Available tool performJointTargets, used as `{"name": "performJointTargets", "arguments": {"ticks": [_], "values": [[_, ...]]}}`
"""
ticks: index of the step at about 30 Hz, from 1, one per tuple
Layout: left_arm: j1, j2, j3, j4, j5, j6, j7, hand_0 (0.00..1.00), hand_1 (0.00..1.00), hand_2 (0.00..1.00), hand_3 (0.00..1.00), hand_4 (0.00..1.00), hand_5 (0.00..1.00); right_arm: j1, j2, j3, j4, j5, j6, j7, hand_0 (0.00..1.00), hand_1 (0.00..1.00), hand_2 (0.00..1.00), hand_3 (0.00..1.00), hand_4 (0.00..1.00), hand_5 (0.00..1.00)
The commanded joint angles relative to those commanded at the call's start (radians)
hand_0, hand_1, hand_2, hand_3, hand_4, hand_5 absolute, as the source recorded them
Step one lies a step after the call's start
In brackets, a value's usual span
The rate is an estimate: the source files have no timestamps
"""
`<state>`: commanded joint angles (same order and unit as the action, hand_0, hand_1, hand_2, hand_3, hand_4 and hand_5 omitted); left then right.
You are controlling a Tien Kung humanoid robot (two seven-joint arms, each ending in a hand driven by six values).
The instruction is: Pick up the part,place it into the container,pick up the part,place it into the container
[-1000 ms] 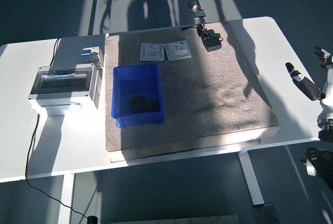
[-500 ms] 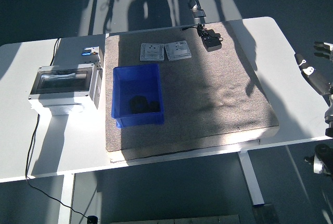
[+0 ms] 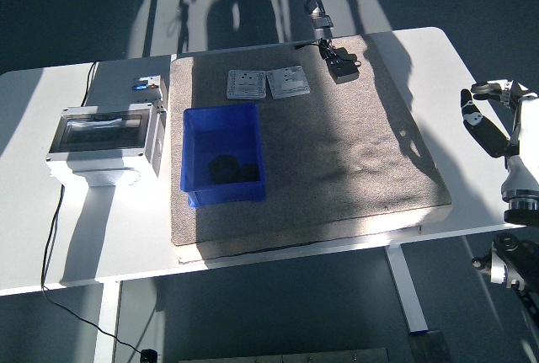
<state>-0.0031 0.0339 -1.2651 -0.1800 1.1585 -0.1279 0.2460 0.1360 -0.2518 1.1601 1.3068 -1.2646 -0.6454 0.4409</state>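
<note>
A blue container (image 3: pixel 223 157) stands on the left part of the grey mat (image 3: pixel 337 152). Two dark parts (image 3: pixel 232 169) lie side by side on its floor. My right hand (image 3: pixel 493 114) hovers at the table's right edge, off the mat, its fingers partly closed and holding nothing. It is far from the container. The left arm does not show.
Two grey socket plates (image 3: pixel 268 83) lie at the mat's far edge, with a black power adapter (image 3: pixel 341 64) and cable to their right. A grey electrical box with a clear lid (image 3: pixel 105 137) sits on the table left of the mat.
My right hand dropped toward the right edge, then came back up and slightly inward, still holding nothing. The container and parts have not moved.
</note>
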Motion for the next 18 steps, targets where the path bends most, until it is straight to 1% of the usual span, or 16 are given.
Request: {"name": "performJointTargets", "arguments": {"ticks": [3, 5, 6, 8, 11, 12, 15, 17, 18], "values": [[0.006, -0.004, -0.012, 0.0, -0.015, -0.026, 0.008, 0.706, 0.721, 0.74, 0.644, 0.998, 0.998, 0.001, -0.002, -0.021, -0.003, 0.004, 0.0, -0.011, 0.653, 0.527, 0.493, 0.457, 0.741, 0.369], [0.008, -0.006, -0.021, 0.0, -0.012, -0.035, 0.014, 0.706, 0.721, 0.74, 0.644, 0.998, 0.998, 0.0, -0.004, -0.027, -0.005, 0.008, 0.0, -0.013, 0.653, 0.527, 0.493, 0.457, 0.741, 0.369], [0.007, -0.007, -0.026, 0.0, -0.005, -0.038, 0.018, 0.709, 0.727, 0.736, 0.633, 0.998, 0.998, -0.001, -0.004, -0.028, -0.007, 0.011, 0.0, -0.014, 0.547, 0.488, 0.502, 0.47, 0.759, 0.375], [0.007, -0.007, -0.033, 0.0, 0.008, -0.043, 0.025, 0.709, 0.727, 0.736, 0.633, 0.998, 0.998, -0.002, -0.006, -0.03, -0.008, 0.017, 0.0, -0.013, 0.547, 0.488, 0.502, 0.47, 0.759, 0.375], [0.004, -0.007, -0.028, 0.0, 0.033, -0.033, 0.034, 0.709, 0.727, 0.736, 0.633, 0.998, 0.998, -0.009, -0.01, -0.033, -0.014, 0.024, 0.0, -0.017, 0.547, 0.488, 0.502, 0.47, 0.759, 0.375], [0.003, -0.007, -0.023, 0.0, 0.034, -0.028, 0.034, 0.711, 0.727, 0.737, 0.617, 0.998, 0.998, -0.011, -0.01, -0.033, -0.016, 0.024, 0.0, -0.021, 0.541, 0.467, 0.506, 0.497, 0.769, 0.382], [0.004, -0.008, 0.007, 0.0, 0.019, -0.012, 0.034, 0.711, 0.727, 0.737, 0.617, 0.998, 0.998, -0.014, -0.005, -0.042, -0.026, 0.017, 0.0, -0.043, 0.541, 0.467, 0.506, 0.497, 0.769, 0.382], [0.002, -0.007, 0.014, 0.0, 0.029, -0.004, 0.038, 0.711, 0.727, 0.737, 0.617, 0.998, 0.998, -0.01, 0.0, -0.048, -0.029, 0.015, 0.0, -0.051, 0.541, 0.467, 0.506, 0.497, 0.769, 0.382], [0.0, -0.007, 0.02, 0.0, 0.037, 0.001, 0.039, 0.708, 0.727, 0.73, 0.621, 0.998, 0.998, -0.007, 0.004, -0.05, -0.03, 0.021, 0.0, -0.052, 0.551, 0.5, 0.648, 0.798, 0.798, 0.398]]}}
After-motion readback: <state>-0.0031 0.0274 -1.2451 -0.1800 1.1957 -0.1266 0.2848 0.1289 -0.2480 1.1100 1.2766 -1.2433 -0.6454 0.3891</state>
